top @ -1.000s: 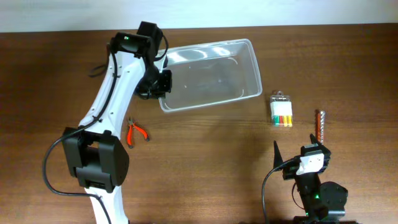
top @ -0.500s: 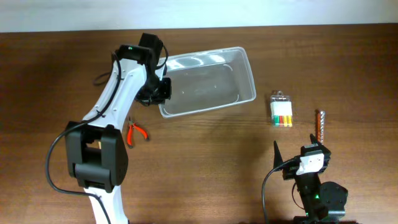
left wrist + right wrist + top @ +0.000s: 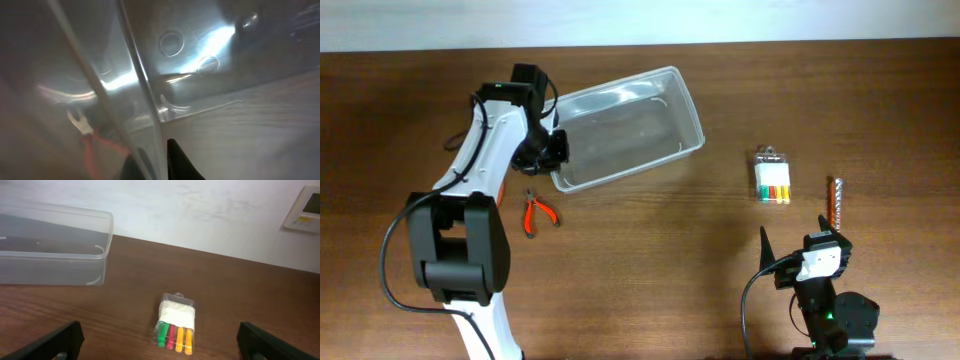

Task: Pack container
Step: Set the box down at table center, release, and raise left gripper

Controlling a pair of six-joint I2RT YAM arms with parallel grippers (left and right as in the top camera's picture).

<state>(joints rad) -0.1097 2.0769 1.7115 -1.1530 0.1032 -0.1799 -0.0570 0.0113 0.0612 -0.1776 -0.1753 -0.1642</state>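
Two arms work at a brown wooden table (image 3: 650,260). Nearest, at the right, the right gripper (image 3: 159,330) is held up with its fingers spread wide apart, holding nothing. Just beyond it lies a small pack of coloured markers (image 3: 773,178) with a thin brown rod (image 3: 835,200) to its right, both well apart from everything else. On the left, orange-handled pliers (image 3: 535,212) lie beside the left arm. Farther back, left of centre, sits the container (image 3: 620,125), skewed so its long sides slant toward the far right, and it looks empty. The left gripper (image 3: 542,150) pinches the tub's left short wall, with the clear plastic caught between its two fingers in the left wrist view. Whether the base touches the table cannot be told. The step in hand seems to be shifting the tub to a handy place for packing. Doing it well likely means a firm pinch, since thin plastic flexes and may slip. It also means moving the tub flat and low, turning it slowly so the free right end does not swing, and steering clear of the pliers just near of the gripped edge. The gripper should release only once the tub sits level within reach of both arms.
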